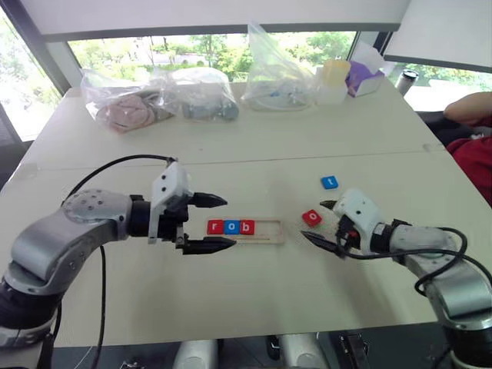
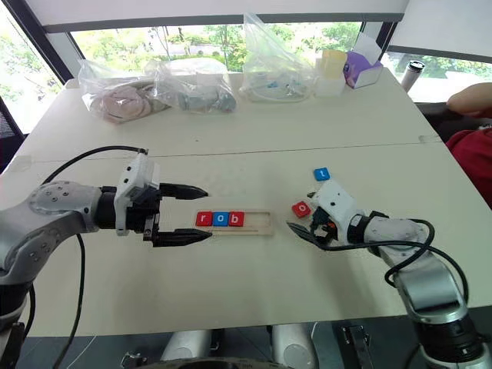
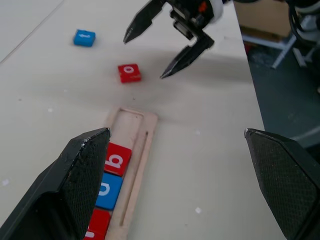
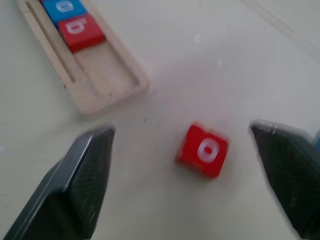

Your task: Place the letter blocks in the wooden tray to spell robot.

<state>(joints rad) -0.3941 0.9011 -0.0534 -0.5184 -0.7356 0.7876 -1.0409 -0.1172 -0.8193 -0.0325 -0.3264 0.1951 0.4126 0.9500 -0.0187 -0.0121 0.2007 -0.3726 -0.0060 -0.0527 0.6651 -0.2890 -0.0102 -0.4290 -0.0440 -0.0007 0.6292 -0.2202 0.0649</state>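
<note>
The wooden tray (image 1: 266,230) lies mid-table. Its left part holds three letter blocks: red r (image 1: 215,227), blue o (image 1: 231,227) and red b (image 1: 247,227). The tray's right part is bare. A loose red o (image 1: 312,217) lies on the table just right of the tray, and a blue t (image 1: 329,182) lies farther back. My left gripper (image 1: 229,222) is open and empty, hovering at the tray's left end and pointing along it. My right gripper (image 4: 181,127) is open, and the red o (image 4: 202,150) lies on the table between and ahead of its fingers, untouched.
Three plastic bags (image 1: 201,96) with contents line the table's far side. Beside them stand a pale cup (image 1: 334,80) and a purple box (image 1: 364,77). A person's arm (image 1: 469,108) and red sleeve (image 1: 475,161) are at the right edge.
</note>
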